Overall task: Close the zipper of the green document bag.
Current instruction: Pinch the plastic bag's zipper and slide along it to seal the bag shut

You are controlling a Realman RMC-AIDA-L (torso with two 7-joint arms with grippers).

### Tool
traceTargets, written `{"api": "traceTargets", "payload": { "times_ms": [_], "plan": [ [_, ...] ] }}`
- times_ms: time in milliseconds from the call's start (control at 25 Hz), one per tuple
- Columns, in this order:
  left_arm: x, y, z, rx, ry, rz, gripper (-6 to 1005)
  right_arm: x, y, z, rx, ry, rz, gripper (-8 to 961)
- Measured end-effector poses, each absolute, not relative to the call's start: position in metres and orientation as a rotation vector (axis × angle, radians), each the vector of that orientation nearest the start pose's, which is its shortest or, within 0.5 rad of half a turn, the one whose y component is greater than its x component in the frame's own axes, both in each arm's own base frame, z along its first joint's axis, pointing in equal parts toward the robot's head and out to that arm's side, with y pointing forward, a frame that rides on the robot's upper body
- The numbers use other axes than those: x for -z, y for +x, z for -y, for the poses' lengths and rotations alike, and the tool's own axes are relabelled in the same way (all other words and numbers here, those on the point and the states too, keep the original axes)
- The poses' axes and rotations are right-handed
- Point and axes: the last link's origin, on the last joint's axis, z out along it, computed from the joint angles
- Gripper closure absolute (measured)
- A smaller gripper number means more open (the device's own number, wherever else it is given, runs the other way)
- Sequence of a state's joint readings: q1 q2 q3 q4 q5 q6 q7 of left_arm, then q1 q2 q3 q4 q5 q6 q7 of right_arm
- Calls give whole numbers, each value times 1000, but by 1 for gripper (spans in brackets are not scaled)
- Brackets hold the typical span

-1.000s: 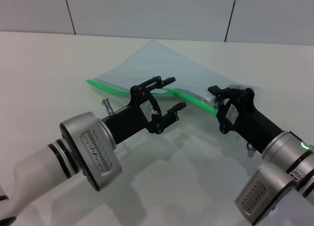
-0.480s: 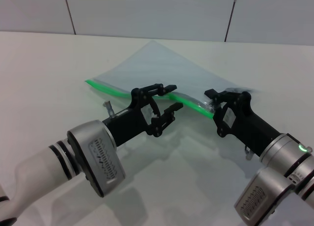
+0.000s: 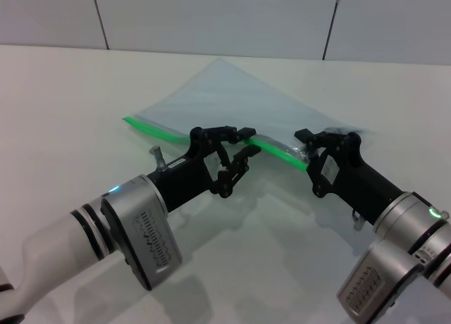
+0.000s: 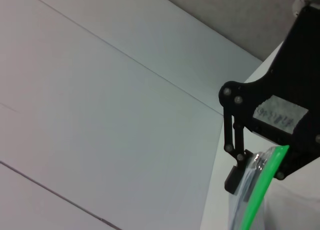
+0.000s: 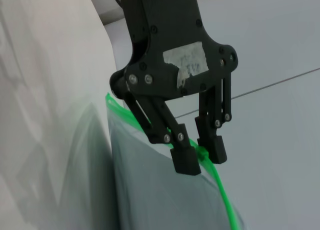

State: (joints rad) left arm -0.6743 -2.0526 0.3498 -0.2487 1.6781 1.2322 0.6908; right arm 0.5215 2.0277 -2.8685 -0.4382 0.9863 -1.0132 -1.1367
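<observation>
The green document bag (image 3: 225, 91) is held with its near long edge raised above the white table, its bright green zipper (image 3: 155, 129) along that edge. My left gripper (image 3: 246, 141) is at the middle of that edge. In the right wrist view the left gripper (image 5: 201, 157) has its two black fingers on either side of the zipper (image 5: 222, 190), with a small green tab between them. My right gripper (image 3: 306, 149) is shut on the bag's right-hand corner, where the zipper ends. In the left wrist view the right gripper (image 4: 250, 175) pinches the bag beside the green strip (image 4: 257, 190).
The white table (image 3: 63, 98) stretches open to the left and in front of the bag. A pale tiled wall (image 3: 211, 14) stands behind the table's far edge.
My left gripper's fingers have drawn partway together around the zipper. The raised middle of the green edge is still raised. The right gripper has shifted slightly left, still holding the corner.
</observation>
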Motion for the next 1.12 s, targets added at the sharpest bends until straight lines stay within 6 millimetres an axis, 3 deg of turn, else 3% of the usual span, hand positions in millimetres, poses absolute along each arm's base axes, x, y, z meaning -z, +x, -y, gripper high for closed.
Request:
{"api": "traceTargets", "payload": {
  "times_ms": [200, 1120],
  "plan": [
    [98, -242, -322, 319, -2065, -751, 752, 107, 249, -313, -34, -1927, 861, 905],
    [98, -241, -323, 299, -2044, -761, 916, 108, 250, -312, -29, -1930, 874, 906]
  ]
}}
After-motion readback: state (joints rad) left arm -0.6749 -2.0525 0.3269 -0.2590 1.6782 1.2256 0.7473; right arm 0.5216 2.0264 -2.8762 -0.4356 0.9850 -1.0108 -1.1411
